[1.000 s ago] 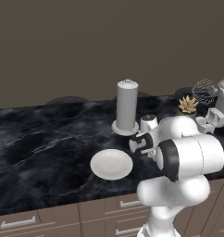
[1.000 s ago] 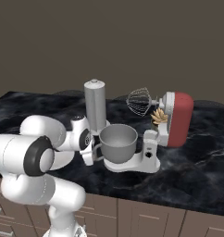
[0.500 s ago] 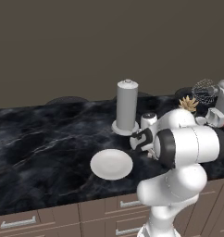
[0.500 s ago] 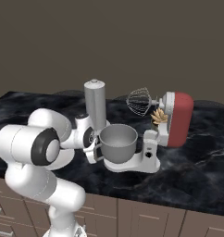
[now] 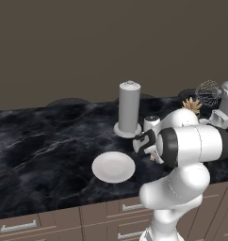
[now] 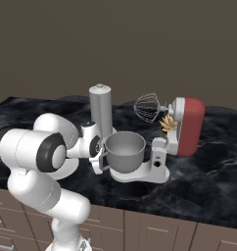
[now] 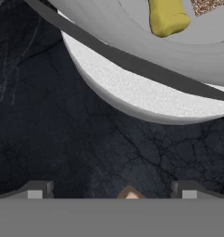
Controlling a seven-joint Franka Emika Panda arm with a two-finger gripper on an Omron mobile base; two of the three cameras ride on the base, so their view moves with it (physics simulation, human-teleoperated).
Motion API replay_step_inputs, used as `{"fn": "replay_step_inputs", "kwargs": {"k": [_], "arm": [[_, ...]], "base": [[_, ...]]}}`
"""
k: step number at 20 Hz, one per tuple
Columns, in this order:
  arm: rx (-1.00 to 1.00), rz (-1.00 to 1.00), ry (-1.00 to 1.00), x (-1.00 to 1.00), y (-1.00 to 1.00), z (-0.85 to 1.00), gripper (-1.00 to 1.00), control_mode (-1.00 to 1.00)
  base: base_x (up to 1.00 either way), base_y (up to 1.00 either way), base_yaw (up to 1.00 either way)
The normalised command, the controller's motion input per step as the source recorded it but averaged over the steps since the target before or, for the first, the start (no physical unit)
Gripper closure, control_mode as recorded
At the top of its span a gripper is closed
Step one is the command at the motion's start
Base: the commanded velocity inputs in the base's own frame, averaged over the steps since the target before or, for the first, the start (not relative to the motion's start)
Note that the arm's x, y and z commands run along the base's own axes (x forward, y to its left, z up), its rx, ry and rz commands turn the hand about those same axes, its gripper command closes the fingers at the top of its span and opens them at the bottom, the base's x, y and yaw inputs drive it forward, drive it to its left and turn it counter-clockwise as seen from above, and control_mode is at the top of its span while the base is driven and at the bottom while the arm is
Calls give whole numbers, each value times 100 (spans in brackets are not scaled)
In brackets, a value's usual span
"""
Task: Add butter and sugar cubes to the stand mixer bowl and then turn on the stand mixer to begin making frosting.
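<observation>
- Hovering low beside the stand mixer bowl (image 6: 125, 151) was the end effector (image 7: 112, 192), jaws spread wide apart, a small tan bit showing between them.
- Hand view: both fingertips (image 7: 37, 190) stood over bare dark marble desk (image 7: 63, 139), w/ a small tan bit at the bottom edge between them; couldn't tell what it was.
- Butter (image 7: 167, 17) lay inside the grey bowl, yellow stick near the top of the hand view.
- Just beside it, a speckled tan patch (image 7: 208, 5) at the top edge, prob. a sugar cube, cut off by the frame.
- Bowl sat on the white base of the stand mixer (image 6: 181, 128), red head tilted back, wire whisk (image 6: 147, 108) raised above and apart from the bowl.
- Tall grey cylinder (image 5: 128, 108) stood behind the arm, near the bowl in the right base view.
- White plate (image 5: 113, 166) lay on the desk front-left of the end effector, in the left base view.
</observation>
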Motion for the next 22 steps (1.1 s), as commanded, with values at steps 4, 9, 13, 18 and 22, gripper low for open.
{"fn": "replay_step_inputs", "kwargs": {"k": [4, 9, 13, 18, 22], "arm": [[3, 0, 0, 0, 0, -8, -100, -100], [4, 0, 0, -7, -1, -6, -100, -100], [2, 0, 0, -19, -1, 0, -100, -100], [0, 0, 0, -22, 0, -2, -100, -100], [0, 0, 0, -15, 0, -7, -100, -100]], "base": [[0, 0, 0], [0, 0, 0], [0, 0, 0], [0, 0, 0], [0, 0, 0]]}}
